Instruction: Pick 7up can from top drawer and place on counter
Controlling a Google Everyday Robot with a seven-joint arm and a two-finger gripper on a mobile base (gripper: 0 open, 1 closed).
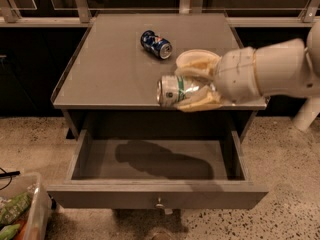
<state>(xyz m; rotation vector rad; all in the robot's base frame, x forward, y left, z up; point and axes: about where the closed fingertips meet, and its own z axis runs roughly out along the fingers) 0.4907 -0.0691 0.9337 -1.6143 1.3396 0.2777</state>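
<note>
My gripper [187, 88] comes in from the right and is shut on the 7up can [175, 90]. The can is silver-white with green markings and lies sideways, its shiny end facing left. I hold it in the air over the front edge of the grey counter [115, 69], well above the drawer. The top drawer [155, 196] is pulled open below, and its grey inside shows only the shadow of my arm. Its small metal knob [159, 203] sits at the middle of the front panel.
A blue soda can [155, 44] lies on its side at the back middle of the counter. My gripper hides part of the white bowl seen earlier. A clear bin [20, 211] with green packets stands on the speckled floor at lower left. Dark cabinets and rails run behind.
</note>
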